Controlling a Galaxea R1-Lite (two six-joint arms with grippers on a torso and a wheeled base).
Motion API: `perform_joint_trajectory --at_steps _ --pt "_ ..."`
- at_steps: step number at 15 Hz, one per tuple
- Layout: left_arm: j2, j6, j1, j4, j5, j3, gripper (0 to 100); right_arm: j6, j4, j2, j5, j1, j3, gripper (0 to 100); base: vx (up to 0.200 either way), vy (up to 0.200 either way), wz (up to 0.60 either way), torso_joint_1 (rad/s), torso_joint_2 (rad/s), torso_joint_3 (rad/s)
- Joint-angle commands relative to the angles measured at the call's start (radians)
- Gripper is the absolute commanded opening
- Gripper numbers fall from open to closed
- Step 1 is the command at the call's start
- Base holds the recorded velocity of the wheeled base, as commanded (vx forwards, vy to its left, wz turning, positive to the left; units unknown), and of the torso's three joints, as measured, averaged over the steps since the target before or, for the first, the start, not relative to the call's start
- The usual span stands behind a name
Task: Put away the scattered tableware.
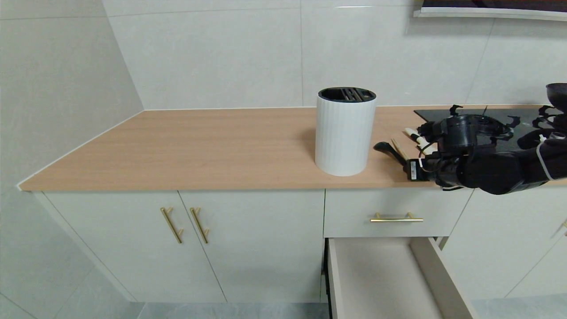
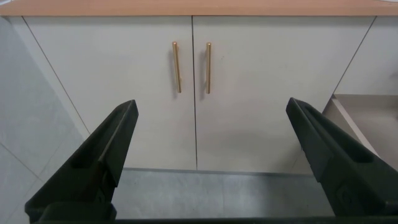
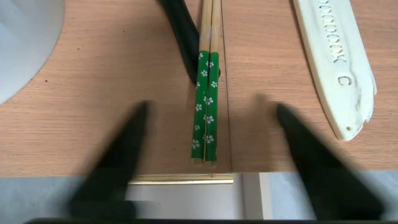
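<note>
Right gripper (image 3: 210,115) hovers low over the counter (image 3: 93,124) edge, fingers (image 3: 124,162) spread wide and blurred, green-ended chopsticks (image 3: 206,106) lying between them; a black utensil (image 3: 180,37) beyond is cut off. Left gripper (image 2: 211,106) gapes toward the cupboard doors (image 2: 261,93)

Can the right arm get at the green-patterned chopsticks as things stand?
Probably yes: the right gripper hangs open above the chopsticks, a finger each side, nothing covering them; a black handle lies close alongside.
</note>
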Motion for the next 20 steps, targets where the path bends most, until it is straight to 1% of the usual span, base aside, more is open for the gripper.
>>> perform_joint_trajectory --at_steps 1,8,10,12,14,15,16,17,18,20 --pt "0.000 -0.001 0.001 0.000 0.001 0.000 100 0.000 0.001 0.001 0.001 0.001 0.000 0 0.000 0.000 0.00 0.000 0.00 0.000" --pt "0.000 -0.001 0.001 0.000 0.001 0.000 100 0.000 0.003 -0.010 -0.001 0.001 0.001 0 0.000 0.000 0.00 0.000 0.00 0.000" --pt "0.000 0.000 0.001 0.000 0.001 0.000 100 0.005 0.012 -0.053 -0.001 0.003 0.014 0 0.000 0.000 0.00 0.000 0.00 0.000" --pt "0.000 0.000 0.001 0.000 0.001 0.000 100 0.026 0.012 -0.168 -0.006 0.009 0.086 0 0.000 0.000 0.00 0.000 0.00 0.000" --pt "0.000 -0.001 0.001 0.000 0.001 0.000 100 0.069 0.015 -0.323 -0.003 0.038 0.156 0 0.000 0.000 0.00 0.000 0.00 0.000" --pt "0.000 0.000 0.001 0.000 0.001 0.000 100 0.069 0.024 -0.383 0.001 0.041 0.188 0 0.000 0.000 0.00 0.000 0.00 0.000" --pt "0.000 -0.001 0.001 0.000 0.001 0.000 100 0.072 0.053 -0.450 0.001 0.052 0.236 0 0.000 0.000 0.00 0.000 0.00 0.000" --pt "0.000 0.000 0.001 0.000 0.001 0.000 100 0.072 0.096 -0.519 0.001 0.090 0.291 0 0.000 0.000 0.00 0.000 0.00 0.000" --pt "0.000 -0.001 0.001 0.002 0.001 0.000 100 0.072 0.135 -0.568 0.005 0.106 0.325 0 0.000 0.000 0.00 0.000 0.00 0.000" --pt "0.000 -0.001 0.001 0.002 0.001 0.000 100 0.072 0.230 -0.668 0.056 0.110 0.360 0 0.000 0.000 0.00 0.000 0.00 0.000"
